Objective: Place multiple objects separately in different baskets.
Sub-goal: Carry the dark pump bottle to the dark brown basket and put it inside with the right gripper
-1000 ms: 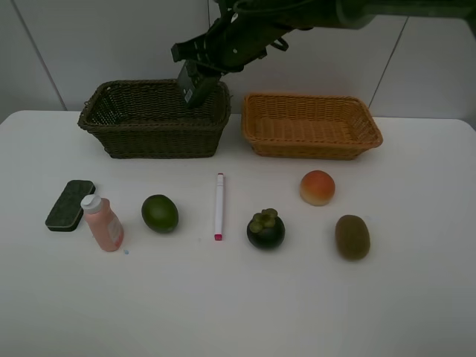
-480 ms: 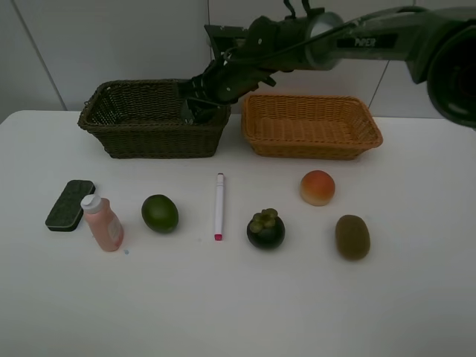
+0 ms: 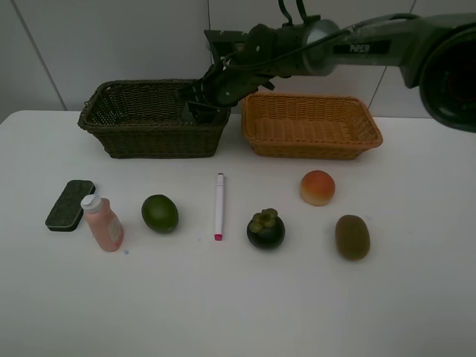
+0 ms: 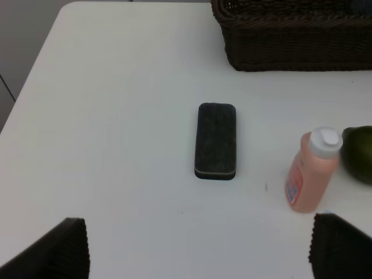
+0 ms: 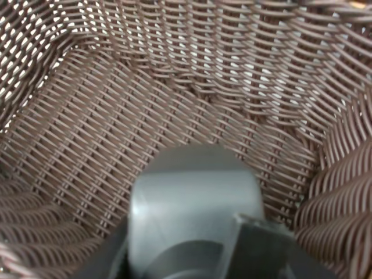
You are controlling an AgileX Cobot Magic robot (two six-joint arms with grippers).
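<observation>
So the right arm (image 3: 357, 46) comes in from the upper right of the overhead shot and reaches across. The right gripper (image 3: 202, 98) is down in the right end of the dark brown wicker basket (image 3: 119, 137), upper left of centre. Its claw is pinching the pump bottle (image 5: 192, 203), which hangs low inside that basket. I can't tell if it touches the woven floor. The orange-tan basket (image 3: 312, 145) sits just beside it, upper right of centre.

Everything else lies on the white table (image 3: 238, 305). Across the middle, left to right, are the eraser block (image 3: 69, 204), pink white-capped bottle (image 3: 104, 223), green fruit (image 3: 160, 213), marker (image 3: 219, 206) and mangosteen (image 3: 265, 229). Further right come the peach (image 3: 317, 187) and, lower down, the kiwi (image 3: 352, 236).

The left gripper (image 4: 197, 256) only shows in its own wrist cam. Its claw is spread wide, up above the table near the eraser block and pink bottle, touching nothing.
</observation>
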